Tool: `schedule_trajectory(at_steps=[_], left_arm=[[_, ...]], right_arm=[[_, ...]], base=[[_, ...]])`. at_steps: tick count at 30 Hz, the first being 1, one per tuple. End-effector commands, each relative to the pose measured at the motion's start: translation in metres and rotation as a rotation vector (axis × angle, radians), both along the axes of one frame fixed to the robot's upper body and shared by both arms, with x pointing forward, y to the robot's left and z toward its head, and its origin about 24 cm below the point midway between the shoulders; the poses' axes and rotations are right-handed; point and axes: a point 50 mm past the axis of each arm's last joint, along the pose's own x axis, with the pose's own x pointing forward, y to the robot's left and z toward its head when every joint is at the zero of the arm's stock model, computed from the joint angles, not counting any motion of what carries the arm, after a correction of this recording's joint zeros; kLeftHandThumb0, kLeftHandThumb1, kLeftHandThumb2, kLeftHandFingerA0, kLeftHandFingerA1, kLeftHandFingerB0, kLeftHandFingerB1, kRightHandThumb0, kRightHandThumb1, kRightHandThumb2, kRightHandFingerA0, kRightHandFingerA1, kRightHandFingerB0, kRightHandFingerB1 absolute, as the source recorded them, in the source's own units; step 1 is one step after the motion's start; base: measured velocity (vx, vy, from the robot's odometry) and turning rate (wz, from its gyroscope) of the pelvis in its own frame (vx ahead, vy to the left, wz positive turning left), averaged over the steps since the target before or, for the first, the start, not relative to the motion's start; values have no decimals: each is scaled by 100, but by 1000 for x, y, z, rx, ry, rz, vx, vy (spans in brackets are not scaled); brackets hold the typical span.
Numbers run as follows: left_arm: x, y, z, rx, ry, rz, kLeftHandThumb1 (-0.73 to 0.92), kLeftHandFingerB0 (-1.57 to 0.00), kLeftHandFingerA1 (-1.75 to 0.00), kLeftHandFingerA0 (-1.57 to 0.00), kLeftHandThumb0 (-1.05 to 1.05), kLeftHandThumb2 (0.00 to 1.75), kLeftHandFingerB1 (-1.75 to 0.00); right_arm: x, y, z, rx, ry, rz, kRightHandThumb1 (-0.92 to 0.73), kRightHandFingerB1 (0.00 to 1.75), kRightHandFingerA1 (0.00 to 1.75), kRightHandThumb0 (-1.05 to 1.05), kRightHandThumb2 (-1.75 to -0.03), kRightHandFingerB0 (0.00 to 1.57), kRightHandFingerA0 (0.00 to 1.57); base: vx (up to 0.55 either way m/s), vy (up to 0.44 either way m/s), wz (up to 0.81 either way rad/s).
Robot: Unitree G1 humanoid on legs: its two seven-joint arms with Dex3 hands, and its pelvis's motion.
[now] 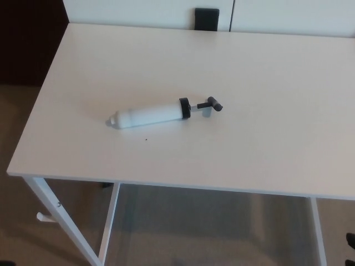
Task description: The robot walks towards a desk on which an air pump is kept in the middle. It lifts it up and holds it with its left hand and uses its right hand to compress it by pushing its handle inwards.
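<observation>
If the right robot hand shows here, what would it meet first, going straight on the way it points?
Perhaps that robot hand shows as a dark bit at the lower right edge; its direction is unclear. Going forward, it would likely meet the desk edge first.

The bench [266, 144] lies bare around the air pump [161, 113] at its middle; only a dark block [206, 19] stands at the far edge.
</observation>
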Motion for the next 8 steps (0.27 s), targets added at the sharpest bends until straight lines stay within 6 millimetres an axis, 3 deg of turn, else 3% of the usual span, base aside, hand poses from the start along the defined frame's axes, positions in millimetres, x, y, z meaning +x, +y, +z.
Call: schedule_trajectory(at_steps=[1,2,8], left_arm=[[-3,11,-13,101,66,110,64,-38,-39,-50,-27,60,-33],[-2,10,-13,100,60,99,62,-39,-38,-47,-29,59,-34],[0,8,-14,96,48,71,62,-39,-38,-48,-19,59,-33]], right_arm=[[0,-28,-15,-137,170,-70,-48,43,45,0,-98,1,2],[0,-29,-16,-142,174,-69,-65,29,32,-3,-67,10,10],[0,-31,-16,-145,169,-69,-65,28,32,-3,-67,9,9]], base=[[0,0,0],[0,0,0],[0,0,0]])
